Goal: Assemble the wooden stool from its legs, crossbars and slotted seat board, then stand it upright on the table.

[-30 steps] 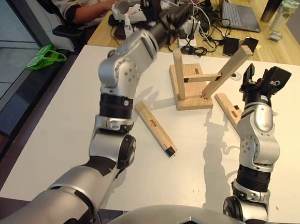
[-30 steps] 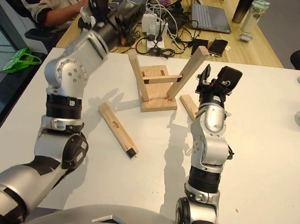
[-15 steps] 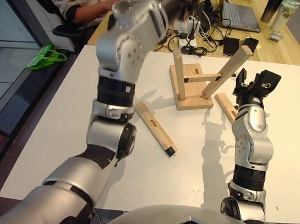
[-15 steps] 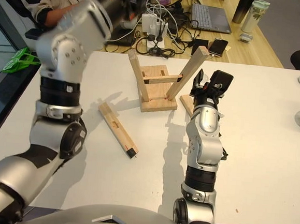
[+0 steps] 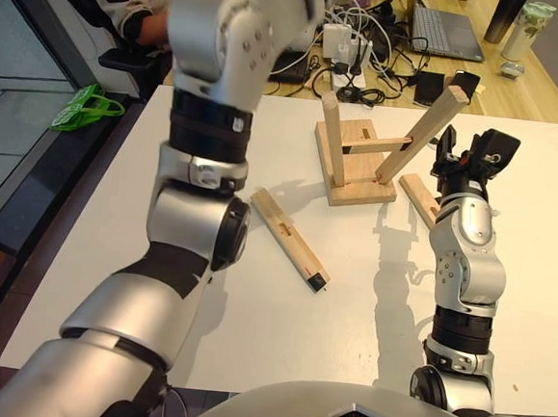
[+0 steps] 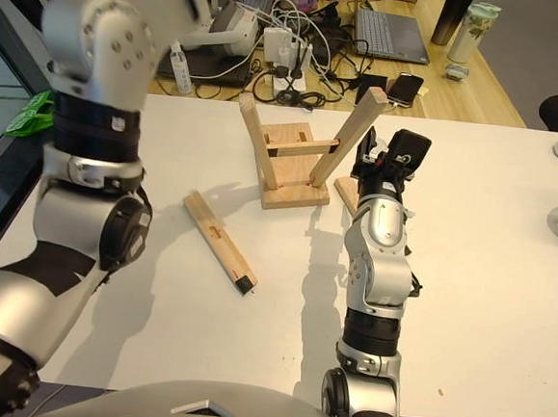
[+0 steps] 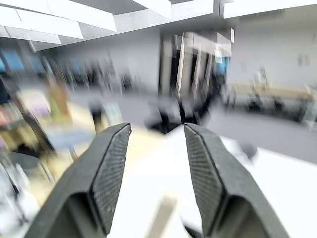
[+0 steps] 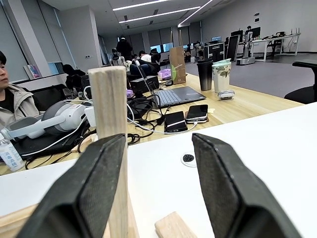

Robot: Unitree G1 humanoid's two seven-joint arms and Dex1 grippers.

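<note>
A white table point(image 5: 82, 251) fills most of the left eye view, and a wooden desk point(image 5: 535, 89) with laptops, phones and cables runs along the top edge behind it. The half-built stool sits upper centre, upside down. Its seat board point(image 5: 351, 174) lies flat on the table, probably so the slots face up and the legs can be pushed in from above.

Two legs rise from the board. One point(image 5: 331, 140) is close to upright. The other point(image 5: 422, 133) leans well out toward the upper right. A crossbar point(image 5: 376, 146) joins them partway up. Since the leaning leg looks seated, it probably needs no straightening next.

Two more pieces lie loose on the table. One leg point(image 5: 289, 238) rests at the centre, below and left of the board and apart from it. The other piece point(image 5: 417, 198) lies just beside the board's right edge, within easy reach.

The right claw point(image 5: 460, 153) points forward just right of the leaning leg, with its fingers partly open and nothing gripped. In its wrist view the leg stands close by one finger point(image 8: 79, 198), so the claw seems placed to steady or take that leg.

The left claw point(image 7: 157, 128) is lifted high above the table, with its fingers partly open and empty. That keeps it clear of the work.
</note>
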